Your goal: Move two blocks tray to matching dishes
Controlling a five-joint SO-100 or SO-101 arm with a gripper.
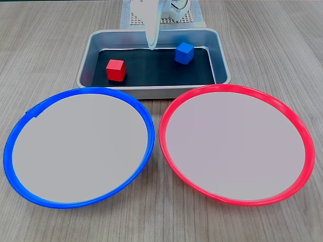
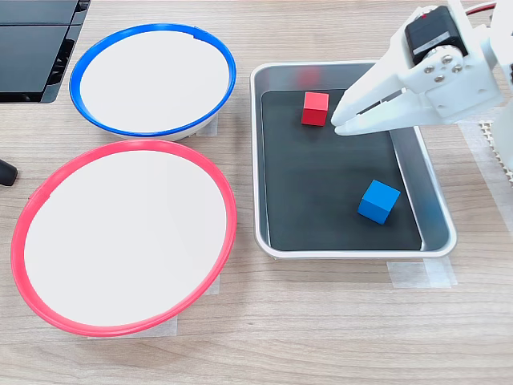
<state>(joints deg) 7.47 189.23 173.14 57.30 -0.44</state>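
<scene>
The silver tray (image 1: 86, 65) (image 2: 437, 208) holds both blocks on its black bottom. The red block (image 1: 115, 70) (image 2: 315, 109) and the blue block (image 1: 183, 53) (image 2: 378, 200) sit well apart. My white gripper (image 1: 151, 48) (image 2: 338, 127) hangs over the tray between them, its tips a little way from the red block. Its fingers look shut with nothing in them. The blue-rimmed dish (image 1: 15, 136) (image 2: 80, 76) and the red-rimmed dish (image 1: 303, 136) (image 2: 24, 241) lie side by side next to the tray, both with bare pale centres.
A black device (image 2: 32, 40) lies beyond the blue dish, and a small dark object (image 2: 6, 172) pokes in at the table edge. A white mesh mat (image 1: 197, 19) (image 2: 493, 144) lies under the arm base behind the tray. Bare wooden table surrounds the dishes.
</scene>
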